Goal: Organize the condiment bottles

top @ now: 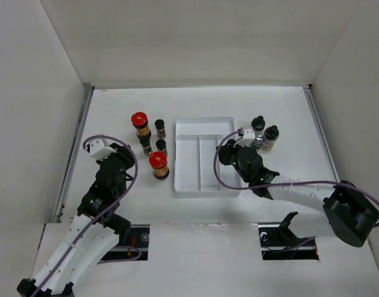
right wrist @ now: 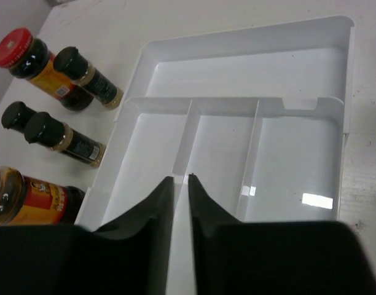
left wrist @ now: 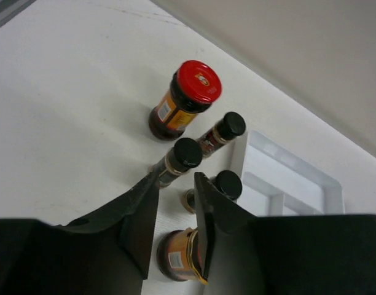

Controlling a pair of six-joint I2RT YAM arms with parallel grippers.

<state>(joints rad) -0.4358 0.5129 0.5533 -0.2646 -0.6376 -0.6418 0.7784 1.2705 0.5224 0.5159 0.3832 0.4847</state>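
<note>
Tray (top: 188, 167), mid-table: all compartments empty, nothing sorted yet. Left of it stand two red-lid jars (top: 140, 124) and three small black-cap bottles (top: 145, 145), packed close. The right-hand bottles (top: 270, 136) stand just beside your R arm, which could sweep them over. L gripper (left wrist: 176, 176) is part open, empty and aimed at the cluster, so one bottle may topple into its neighbours. R gripper (right wrist: 180, 178) is pinched shut on nothing, at the tray's edge.

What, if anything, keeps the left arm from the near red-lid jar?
Probably nothing, so yes: the jar stands on the table close beside the left gripper, with nothing between. The part-open jaws would need opening wider first.
</note>
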